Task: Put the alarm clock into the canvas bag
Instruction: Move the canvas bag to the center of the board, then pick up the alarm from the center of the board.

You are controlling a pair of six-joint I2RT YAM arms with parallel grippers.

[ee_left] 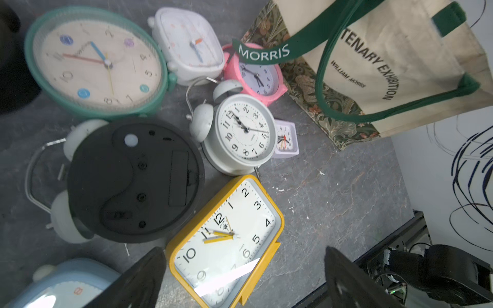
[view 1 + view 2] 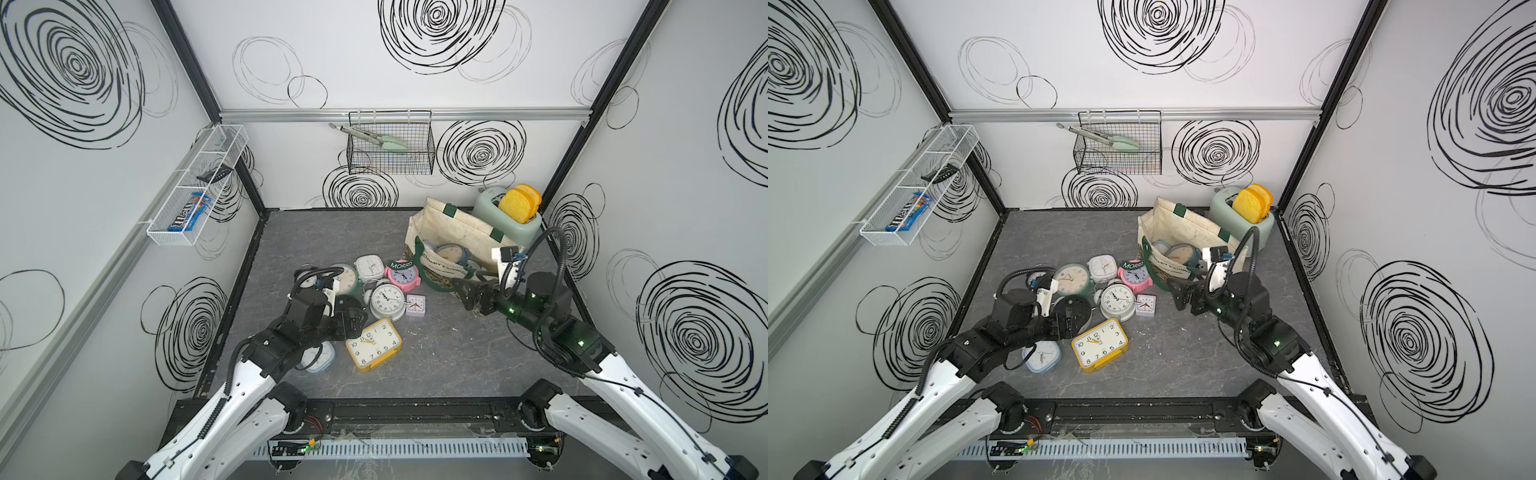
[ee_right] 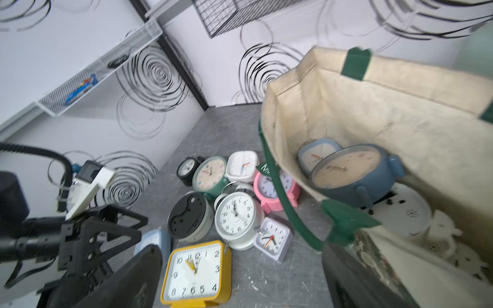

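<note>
The cream canvas bag (image 2: 457, 232) (image 2: 1187, 228) (image 1: 400, 64) (image 3: 378, 114) stands open at the back right, and its "MORRIS" handle (image 1: 264, 52) droops over a pink clock (image 2: 402, 276). A blue round alarm clock (image 3: 352, 170) lies inside it among others. Several alarm clocks are piled mid-table, a yellow rectangular one (image 2: 374, 343) (image 2: 1099, 344) (image 1: 226, 240) (image 3: 196, 272) nearest. My left gripper (image 2: 353, 320) (image 2: 1068, 321) (image 1: 241, 256) hangs open over the yellow clock's edge. Beside the bag's near wall my right gripper (image 2: 469, 293) (image 2: 1179, 293) (image 3: 241, 250) is open and empty.
A mint toaster with toast (image 2: 509, 216) stands behind the bag in the back right corner. A black wire basket with tongs (image 2: 390, 149) hangs on the back wall. A white wire shelf with a candy pack (image 2: 195, 195) hangs on the left wall.
</note>
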